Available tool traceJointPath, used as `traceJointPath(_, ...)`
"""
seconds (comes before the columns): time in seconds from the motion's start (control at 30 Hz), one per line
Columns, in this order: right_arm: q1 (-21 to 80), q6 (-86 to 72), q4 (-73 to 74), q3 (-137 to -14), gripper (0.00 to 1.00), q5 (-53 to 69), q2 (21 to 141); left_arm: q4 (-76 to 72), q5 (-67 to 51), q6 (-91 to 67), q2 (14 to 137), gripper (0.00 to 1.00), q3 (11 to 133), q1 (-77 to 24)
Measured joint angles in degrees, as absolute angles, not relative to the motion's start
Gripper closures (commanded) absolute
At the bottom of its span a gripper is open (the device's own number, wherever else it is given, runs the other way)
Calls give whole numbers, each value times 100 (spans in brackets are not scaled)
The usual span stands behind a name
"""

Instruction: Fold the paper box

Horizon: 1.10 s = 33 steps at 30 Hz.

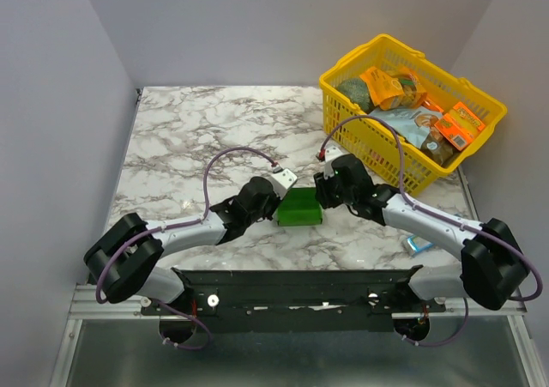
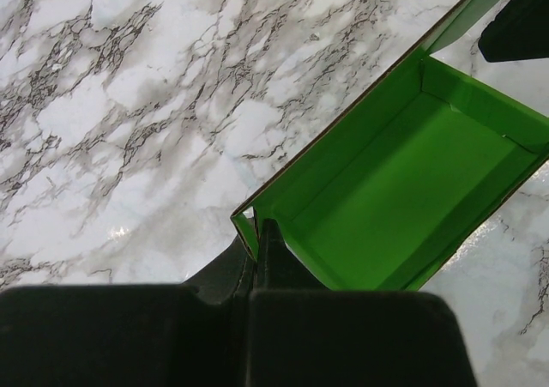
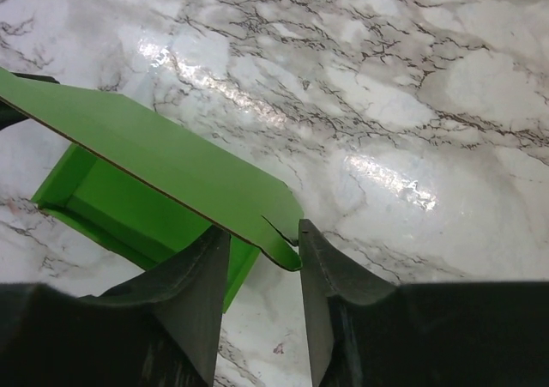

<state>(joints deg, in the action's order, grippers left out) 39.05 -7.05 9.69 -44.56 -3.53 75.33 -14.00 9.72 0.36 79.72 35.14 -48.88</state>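
The paper box (image 1: 299, 207) is bright green card and lies on the marble table between my two arms. In the left wrist view it is an open tray (image 2: 403, 190) with raised walls. My left gripper (image 2: 257, 232) is shut on the tray's near corner wall, and from above (image 1: 276, 200) it sits at the box's left side. My right gripper (image 1: 322, 194) is at the box's right end. In the right wrist view a flat green lid flap (image 3: 171, 164) slants above the tray. Its rounded corner lies between the fingers of my right gripper (image 3: 262, 237), which stand apart and do not clamp it.
A yellow basket (image 1: 412, 104) full of snack packs stands at the back right. A blue-and-white pack (image 1: 419, 244) lies by the right arm near the table's right edge. Grey walls close in the left, back and right sides.
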Motion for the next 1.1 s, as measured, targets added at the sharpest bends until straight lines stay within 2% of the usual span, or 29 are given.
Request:
traceJointPath(0.2,3898,-613,858,-4368,76,-353,7575,-1363,965,43,8012,100,3577,-4888)
traceJointPath(0.37,3892,-657,740,-4274,85,-360,7550,-1260,1022,-134,8189,100,3868,-4888)
traceJointPath(0.5,3931,-816,692,-4259,99,-602,7542,-1100,1455,-390,8488,100,4257,-4950)
traceJointPath(0.77,4303,-1535,596,-4224,99,-1780,7651,-1164,2641,-1225,9347,100,4917,-5212)
traceJointPath(1.1,4372,-2270,589,-4440,99,-2744,7933,-1619,2989,-1682,9504,100,4794,-5391)
